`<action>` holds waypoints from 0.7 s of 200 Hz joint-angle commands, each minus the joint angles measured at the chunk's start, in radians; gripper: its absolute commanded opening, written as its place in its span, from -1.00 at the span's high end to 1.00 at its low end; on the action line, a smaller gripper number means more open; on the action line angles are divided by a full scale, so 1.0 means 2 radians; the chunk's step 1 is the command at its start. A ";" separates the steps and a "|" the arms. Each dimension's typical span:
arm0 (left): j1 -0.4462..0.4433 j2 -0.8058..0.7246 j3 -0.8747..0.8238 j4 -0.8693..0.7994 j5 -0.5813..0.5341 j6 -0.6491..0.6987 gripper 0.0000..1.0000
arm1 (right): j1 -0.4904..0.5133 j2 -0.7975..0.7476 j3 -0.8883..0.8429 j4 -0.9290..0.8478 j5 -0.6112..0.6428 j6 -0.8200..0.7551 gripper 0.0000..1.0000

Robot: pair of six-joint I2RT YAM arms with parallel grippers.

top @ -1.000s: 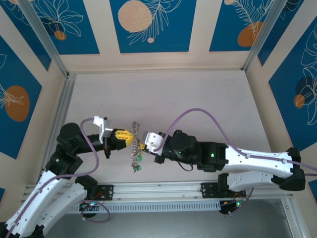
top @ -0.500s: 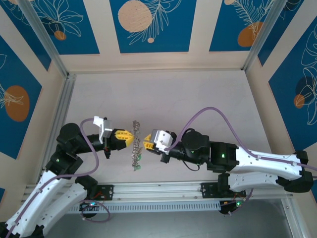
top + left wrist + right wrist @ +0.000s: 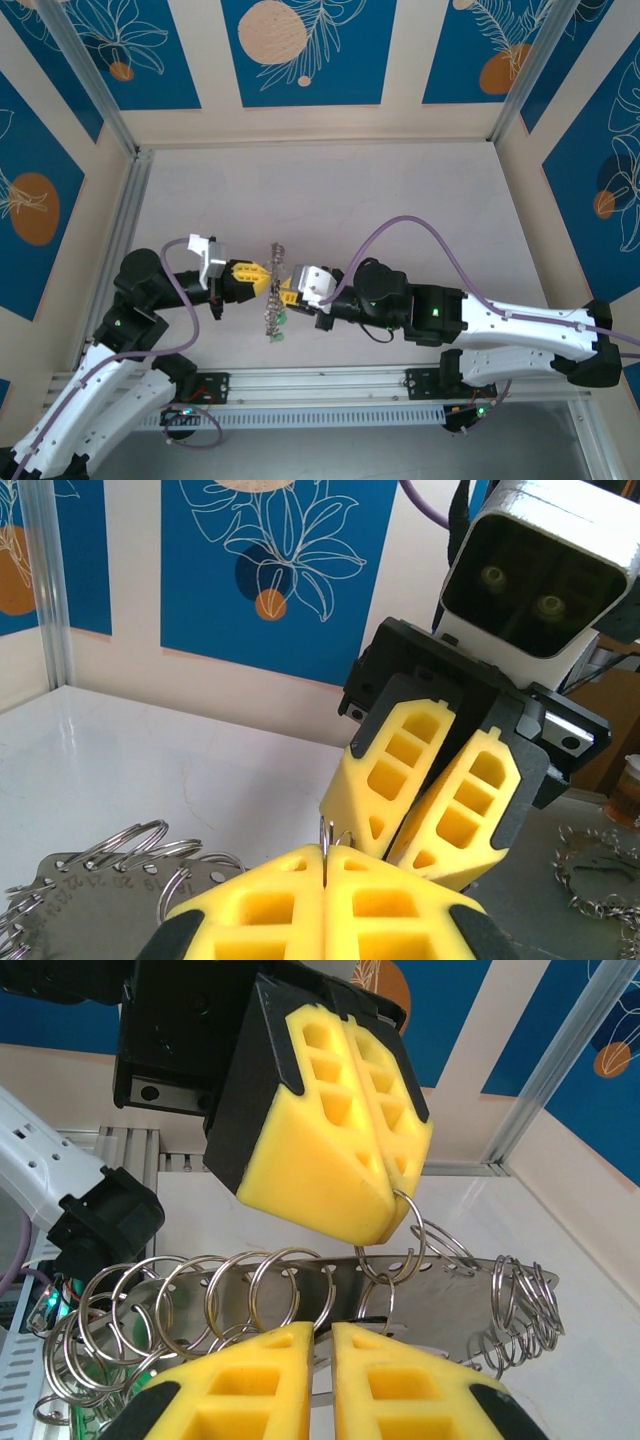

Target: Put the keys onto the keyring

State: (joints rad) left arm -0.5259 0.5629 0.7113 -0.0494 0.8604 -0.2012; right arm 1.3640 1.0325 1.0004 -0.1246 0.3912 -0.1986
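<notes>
Keyring point(image 3: 408, 1245) between left tool's point(image 3: 385, 1222) tips

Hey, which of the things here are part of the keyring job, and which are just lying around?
Job: left gripper, shut on a split ring; right gripper; metal plate strung with split rings; green tags hanging below.
Lying about: loose tangle of metal rings; blue flower wall panels.

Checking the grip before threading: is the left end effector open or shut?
Shut: the left end effector has its pads pressed together, a thin metal ring pinched at the tip.
</notes>
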 commanded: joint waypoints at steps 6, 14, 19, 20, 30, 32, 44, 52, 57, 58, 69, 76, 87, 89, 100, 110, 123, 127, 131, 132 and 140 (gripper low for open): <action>0.000 -0.007 0.003 0.028 0.016 -0.003 1.00 | -0.003 0.000 0.020 0.011 -0.002 -0.002 0.75; 0.000 -0.007 0.003 0.028 0.016 -0.003 1.00 | -0.004 0.000 0.020 0.012 -0.002 -0.002 0.75; 0.000 -0.007 0.004 0.029 0.016 -0.003 1.00 | -0.004 0.000 0.020 0.012 -0.002 -0.001 0.75; 0.000 -0.007 0.003 0.029 0.016 -0.003 1.00 | -0.004 0.000 0.020 0.012 -0.002 -0.002 0.75; 0.000 -0.006 0.003 0.031 0.017 -0.004 1.00 | -0.004 0.001 0.020 0.012 -0.004 -0.004 0.75; 0.000 -0.006 0.003 0.031 0.017 -0.004 1.00 | -0.005 0.002 0.021 0.012 -0.004 -0.004 0.75; 0.000 -0.004 0.002 0.034 0.018 -0.005 1.00 | -0.005 0.002 0.021 0.015 -0.008 -0.005 0.75; 0.000 -0.003 0.001 0.037 0.018 -0.007 1.00 | -0.005 0.004 0.021 0.016 -0.011 -0.007 0.75; 0.000 -0.003 0.001 0.038 0.018 -0.008 1.00 | -0.005 0.005 0.022 0.016 -0.013 -0.007 0.75; 0.000 -0.003 0.002 0.039 0.018 -0.009 1.00 | -0.005 0.005 0.022 0.016 -0.014 -0.007 0.75; 0.000 -0.003 0.001 0.039 0.018 -0.009 1.00 | -0.005 0.009 0.024 0.014 -0.020 -0.009 0.76; 0.000 -0.004 0.001 0.039 0.018 -0.009 1.00 | -0.004 0.011 0.026 0.010 -0.027 -0.009 0.76; 0.000 -0.004 0.002 0.039 0.018 -0.009 1.00 | -0.003 0.012 0.028 0.006 -0.036 -0.009 0.77; 0.000 -0.004 0.002 0.038 0.018 -0.009 1.00 | -0.002 0.013 0.028 0.005 -0.038 -0.009 0.77; 0.000 -0.004 0.003 0.038 0.017 -0.008 1.00 | 0.002 0.012 0.026 0.001 -0.044 -0.011 0.77; 0.000 -0.004 0.002 0.039 0.017 -0.009 1.00 | 0.005 0.010 0.025 -0.003 -0.049 -0.012 0.77; 0.000 -0.003 0.002 0.039 0.016 -0.009 1.00 | 0.011 0.004 0.023 -0.009 -0.053 -0.013 0.78; 0.000 -0.003 0.002 0.039 0.015 -0.009 1.00 | 0.013 0.001 0.021 -0.010 -0.053 -0.014 0.77; 0.000 -0.004 0.002 0.039 0.015 -0.009 1.00 | 0.016 -0.002 0.019 -0.010 -0.051 -0.015 0.77; 0.000 -0.004 0.002 0.039 0.015 -0.009 1.00 | 0.016 -0.003 0.019 -0.010 -0.050 -0.015 0.77; 0.000 -0.003 0.001 0.039 0.016 -0.009 1.00 | 0.020 -0.011 0.013 -0.009 -0.047 -0.015 0.77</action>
State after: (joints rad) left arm -0.5259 0.5648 0.7109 -0.0368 0.8639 -0.2050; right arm 1.3788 1.0557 1.0256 -0.1322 0.3176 -0.2108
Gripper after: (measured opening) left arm 0.050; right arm 0.113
